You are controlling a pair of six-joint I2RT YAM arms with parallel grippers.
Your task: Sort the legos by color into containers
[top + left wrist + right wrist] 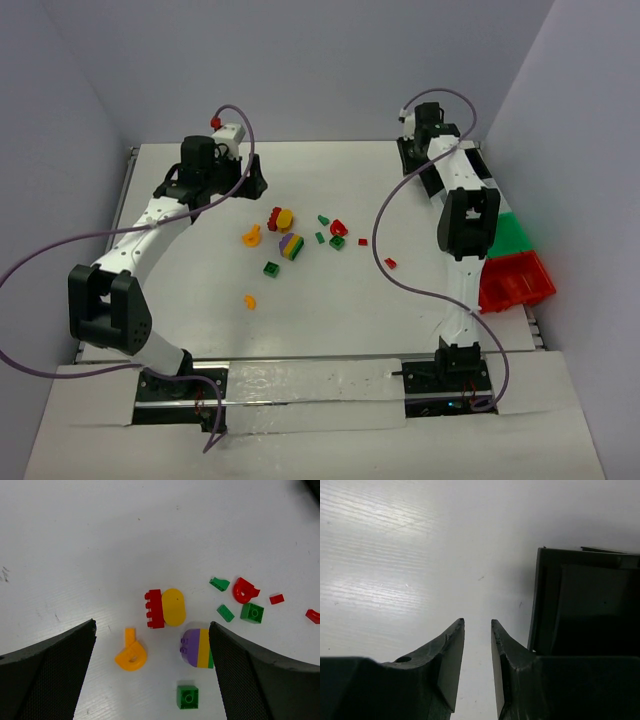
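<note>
The legos lie scattered mid-table: a red brick [154, 609] touching a yellow oval piece [174, 606], a purple-yellow-green block [196, 647], an orange piece [131, 653], green bricks [187, 696] [252, 612] and red bits [244, 590]. My left gripper [152, 625] hangs wide open over them, holding nothing; it sits at the back left [245, 180]. My right gripper [477, 621] is at the back right [412, 152], over bare table beside the black container [585, 600]. Its jaws stand a narrow gap apart with nothing between. The green container [515, 235] and the red one [515, 280] line the right edge.
Side walls close in the table on the left, back and right. The right arm's upright link [468, 225] stands in front of the container row. Purple cables [400, 250] loop over the table surface.
</note>
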